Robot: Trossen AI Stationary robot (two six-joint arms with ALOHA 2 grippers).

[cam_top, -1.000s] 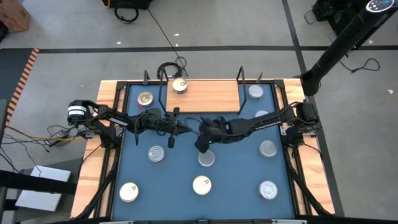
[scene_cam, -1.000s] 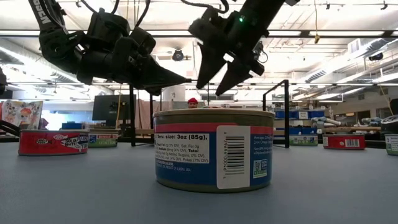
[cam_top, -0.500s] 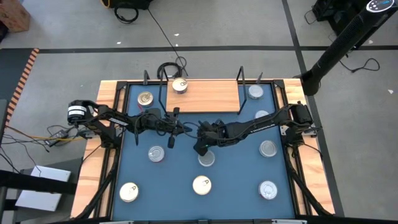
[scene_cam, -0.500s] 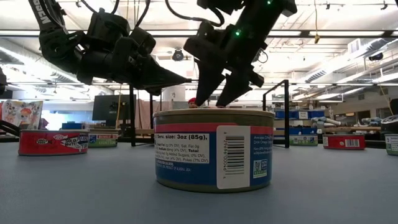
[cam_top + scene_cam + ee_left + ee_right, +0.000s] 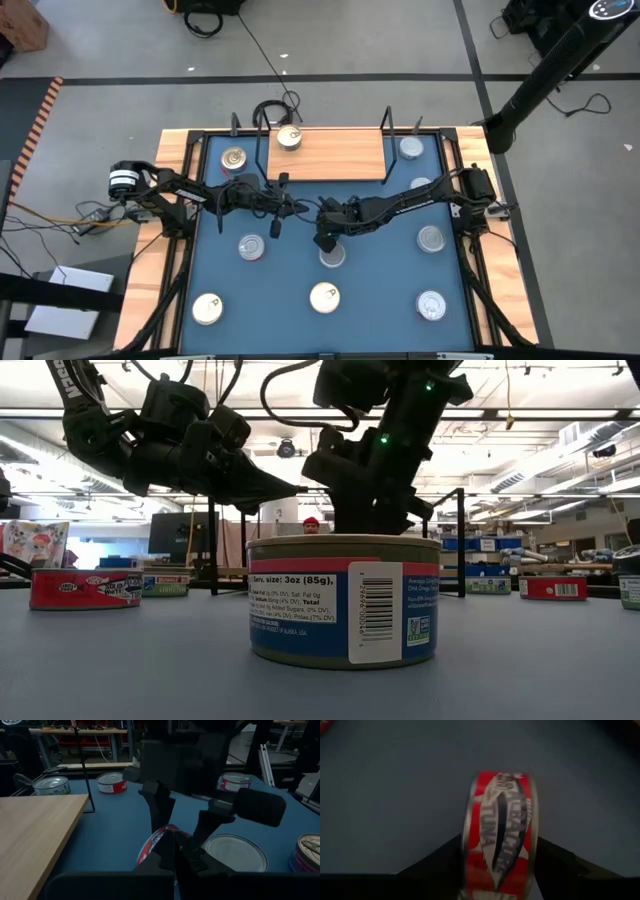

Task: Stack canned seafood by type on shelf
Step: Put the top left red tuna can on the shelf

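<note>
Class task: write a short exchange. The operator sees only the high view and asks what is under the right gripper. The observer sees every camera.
Operator: What sits under the right gripper? The arm hides it from me.
Observer: A red can, between its open fingers; the label reads tuna.
Operator: Is it lying flat?
Observer: No. From the left wrist view it looks to stand on its edge.
Operator: Noted. The left gripper waits beside it.
</note>
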